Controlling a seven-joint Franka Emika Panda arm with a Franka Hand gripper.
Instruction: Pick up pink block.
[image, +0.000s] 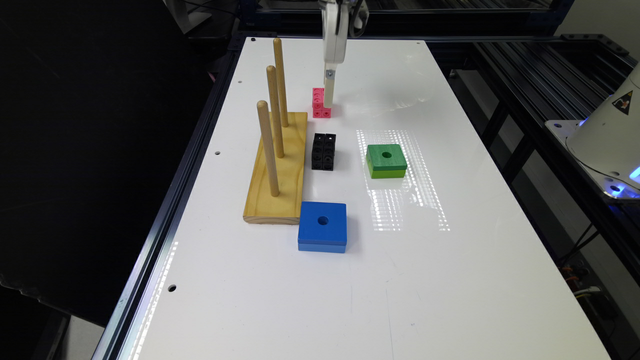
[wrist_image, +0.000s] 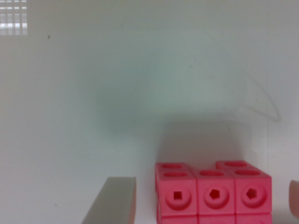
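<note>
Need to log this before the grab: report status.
Gripper open, down at table level, fingers either side of pink block, not closed. Block on the table. Black cube nearby but apart; nothing in the way.

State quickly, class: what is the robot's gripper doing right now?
Gripper: open, fingers either side of the pink block, not yet closed on it.
</note>
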